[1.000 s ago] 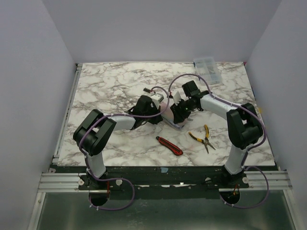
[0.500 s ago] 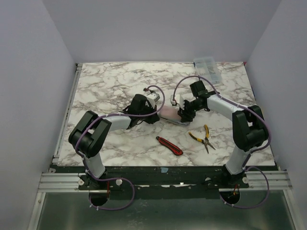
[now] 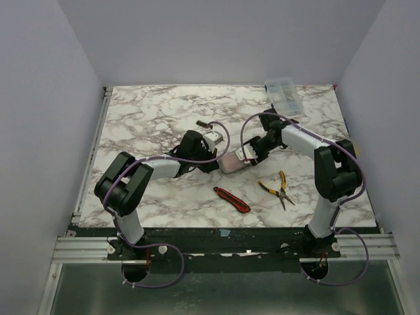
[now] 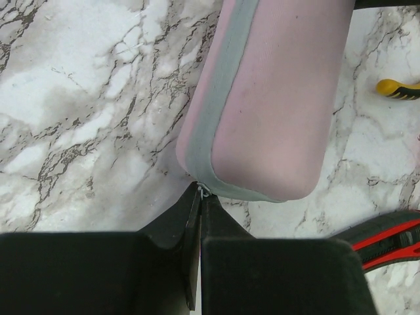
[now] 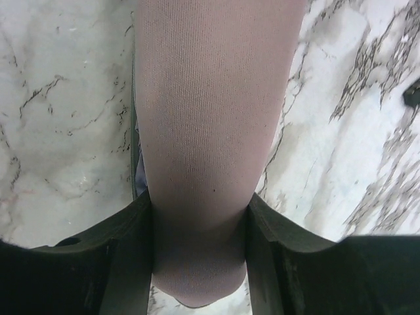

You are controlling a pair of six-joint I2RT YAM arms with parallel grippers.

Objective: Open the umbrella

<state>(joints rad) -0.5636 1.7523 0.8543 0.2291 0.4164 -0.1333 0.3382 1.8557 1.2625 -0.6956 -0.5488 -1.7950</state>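
The left gripper [image 4: 199,197] is clenched with no gap between its fingers. Its tips nip the near corner of the umbrella [image 4: 269,111], just where the grey band [image 4: 210,118] ends. Something small and metallic glints there (a pull tab, I would guess, though it is too small to be sure). From those tips the folded pink bundle runs straight ahead and a little to the right. The knife [image 4: 387,239] lies beside the fingers on their right, and the pliers [image 4: 399,88] are further ahead on that side, both on the table [image 4: 79,98].

From above, the umbrella [image 3: 231,162] lies low between the two hands. I cannot tell whether it rests on the marble or hangs just off it.

The right gripper [image 5: 199,210] is grasping the bundle across its width. Its jaws are about half spread, with one finger pressed to each flank. The rounded end pokes back toward the palm and the rest reaches out ahead of the fingers.

The umbrella is not yet open, and the step in hand looks like working the closure loose. To do it well, the right hand should act as a firm anchor while the left draws its tab along the line of the band, not across it. A slow, steady pull suits such a slight pinch, because a jerk would likely slip the tab out of the tips. The right hand should squeeze no harder than holding needs, since the ribs inside may bend.
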